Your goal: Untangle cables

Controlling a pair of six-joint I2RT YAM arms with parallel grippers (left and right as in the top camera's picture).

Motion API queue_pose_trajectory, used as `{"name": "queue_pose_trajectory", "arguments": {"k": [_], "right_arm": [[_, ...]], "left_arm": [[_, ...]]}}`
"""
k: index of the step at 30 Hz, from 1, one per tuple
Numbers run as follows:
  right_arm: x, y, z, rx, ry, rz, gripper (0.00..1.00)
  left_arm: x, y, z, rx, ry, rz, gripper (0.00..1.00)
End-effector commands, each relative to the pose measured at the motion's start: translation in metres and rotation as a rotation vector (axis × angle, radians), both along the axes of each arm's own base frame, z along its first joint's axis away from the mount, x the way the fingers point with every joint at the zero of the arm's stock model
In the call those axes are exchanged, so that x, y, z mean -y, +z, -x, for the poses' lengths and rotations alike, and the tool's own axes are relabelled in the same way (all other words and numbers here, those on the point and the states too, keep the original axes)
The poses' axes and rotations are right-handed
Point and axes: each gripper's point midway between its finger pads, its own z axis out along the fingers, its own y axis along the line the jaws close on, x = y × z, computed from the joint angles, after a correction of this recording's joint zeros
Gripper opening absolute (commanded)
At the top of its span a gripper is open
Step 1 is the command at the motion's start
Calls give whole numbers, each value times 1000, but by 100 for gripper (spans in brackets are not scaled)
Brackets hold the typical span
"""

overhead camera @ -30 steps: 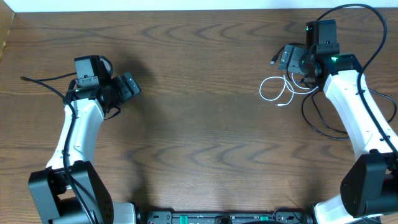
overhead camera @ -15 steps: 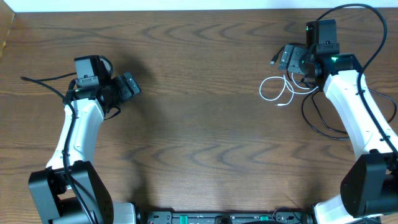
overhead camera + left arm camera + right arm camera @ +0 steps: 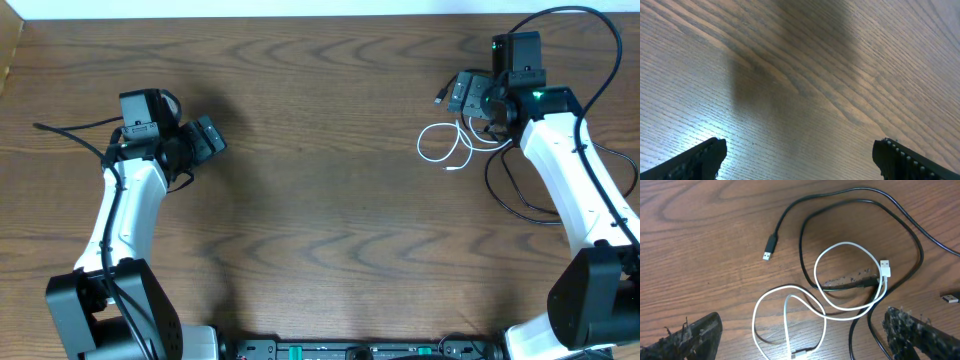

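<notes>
White, thin and looped twice, the shorter cord [image 3: 846,243] lies on the brown wood-grain table [image 3: 330,200], toward its far right corner. Its loops cross the longer thin black cord [image 3: 771,243], whose flat metal-tipped plug points toward them. Both lie just below the right gripper [image 3: 802,332], whose jaws are spread wide and hold nothing. The left gripper [image 3: 800,160] hangs well apart over the table's left side, its jaws also spread wide and empty. Any print on the plugs is too small to read.

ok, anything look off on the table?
Only the tangle at far right: the white cable loops across the black cable in several places. Nothing looks spilled or broken.
</notes>
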Motion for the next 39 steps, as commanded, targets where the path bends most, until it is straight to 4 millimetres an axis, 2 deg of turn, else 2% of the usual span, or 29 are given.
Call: {"name": "queue_pose_trajectory", "arguments": {"k": [1,25,30,36,39], "right_arm": [[4,2,0,4,-9,18,99],[4,2,0,4,-9,18,99],[4,2,0,4,-9,18,99],[4,2,0,4,-9,18,99],[4,2,0,4,-9,18,99]], "left_arm": [[-3,11,-2,28,5,-19,98],[-4,13,-1,30,7,-23,98],[2,11,0,20,-12,-22,98],[14,-17,20,-53,-95,-87,97],[20,-32,27,-37,-113,-99,98]]}}
